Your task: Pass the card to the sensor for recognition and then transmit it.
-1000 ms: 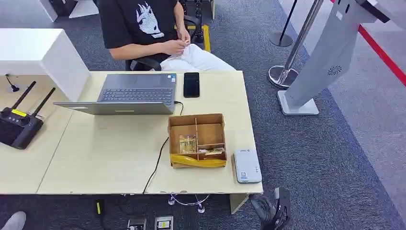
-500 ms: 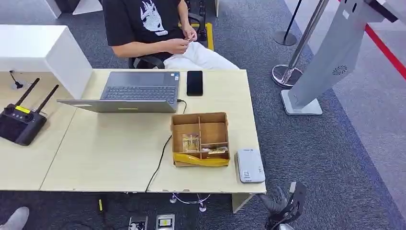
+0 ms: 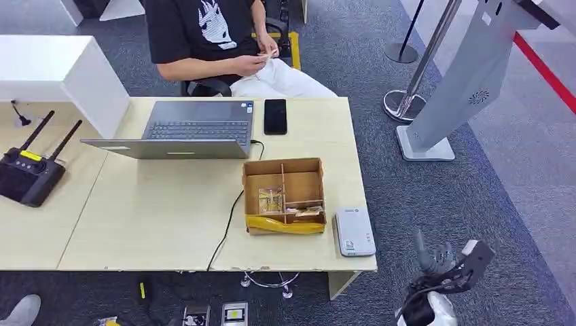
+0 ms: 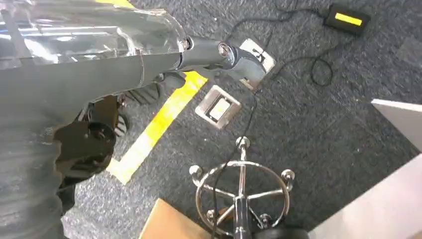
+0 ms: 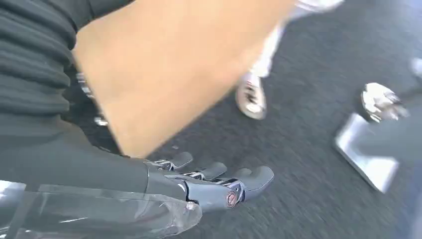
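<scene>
Looks like the reach stage: right hand (image 3: 445, 261) is empty, fingers spread, off the table's corner. Cards in the cardboard box (image 3: 283, 196) sit well forward-left; the white sensor (image 3: 354, 231) is nearer. Left hand (image 4: 219, 52): can't tell.

A wooden table (image 3: 149, 224) carries an open grey laptop (image 3: 183, 129) with a black phone (image 3: 275, 116) lying just beside it. A black cable (image 3: 227, 221) runs from the laptop's corner over the near table edge. On the adjoining table to the left sits a black remote controller (image 3: 27, 173) — two antennas up, a yellow label on top. A person (image 3: 210, 34) in a black printed shirt sits behind the laptop. A slanted grey kiosk stand (image 3: 462, 81) rises from the carpet (image 3: 475, 197), with stanchion bases (image 3: 401, 105) near it — a red line crosses beyond. Under the table, a chrome star-shaped base (image 4: 241, 196), probably a chair's.
</scene>
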`<move>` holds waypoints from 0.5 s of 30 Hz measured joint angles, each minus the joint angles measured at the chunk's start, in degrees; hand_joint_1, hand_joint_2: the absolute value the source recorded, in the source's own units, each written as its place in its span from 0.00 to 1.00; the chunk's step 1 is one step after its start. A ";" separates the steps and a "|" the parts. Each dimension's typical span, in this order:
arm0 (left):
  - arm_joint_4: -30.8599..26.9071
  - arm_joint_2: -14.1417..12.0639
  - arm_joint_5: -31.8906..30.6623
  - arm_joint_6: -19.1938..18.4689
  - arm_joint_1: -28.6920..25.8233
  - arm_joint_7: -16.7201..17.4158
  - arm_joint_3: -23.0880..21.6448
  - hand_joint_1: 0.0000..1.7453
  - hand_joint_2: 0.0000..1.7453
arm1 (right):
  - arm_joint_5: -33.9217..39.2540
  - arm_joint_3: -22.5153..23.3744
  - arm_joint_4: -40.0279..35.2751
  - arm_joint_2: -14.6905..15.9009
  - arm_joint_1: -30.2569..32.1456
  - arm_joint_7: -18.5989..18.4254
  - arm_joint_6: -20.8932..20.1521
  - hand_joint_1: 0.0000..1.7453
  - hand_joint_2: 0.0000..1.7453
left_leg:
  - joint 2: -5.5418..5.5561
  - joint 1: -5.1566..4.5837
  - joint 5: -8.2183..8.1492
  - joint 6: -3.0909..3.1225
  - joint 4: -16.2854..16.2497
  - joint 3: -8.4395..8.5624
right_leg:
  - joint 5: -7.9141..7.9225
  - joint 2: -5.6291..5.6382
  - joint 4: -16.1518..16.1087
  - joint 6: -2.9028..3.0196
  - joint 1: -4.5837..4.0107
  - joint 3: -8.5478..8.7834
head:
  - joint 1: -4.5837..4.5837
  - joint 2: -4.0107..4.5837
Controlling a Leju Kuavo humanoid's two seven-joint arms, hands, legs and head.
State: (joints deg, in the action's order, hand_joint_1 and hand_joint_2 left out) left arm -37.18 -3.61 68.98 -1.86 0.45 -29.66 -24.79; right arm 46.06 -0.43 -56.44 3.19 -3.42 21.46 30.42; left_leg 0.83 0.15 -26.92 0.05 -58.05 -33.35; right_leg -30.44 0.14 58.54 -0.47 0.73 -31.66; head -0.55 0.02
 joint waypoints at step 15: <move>-0.98 -1.20 4.46 -1.07 0.89 -2.36 -6.84 0.00 1.00 | 8.91 0.87 8.51 5.61 0.81 0.02 -16.16 0.00 1.00 | -0.12 0.03 -0.01 -0.01 0.00 0.02 | 0.05 0.14 0.00 0.00 -0.03 -0.04 | 0.02 0.00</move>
State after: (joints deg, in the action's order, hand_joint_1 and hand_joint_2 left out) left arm -38.16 -4.81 73.44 -2.93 1.34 -32.02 -31.63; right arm 54.97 0.44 -47.93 8.81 -2.62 21.49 14.27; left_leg 0.71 0.19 -26.92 0.05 -58.05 -33.34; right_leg -30.39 0.28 58.54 -0.48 0.70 -31.70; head -0.52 0.02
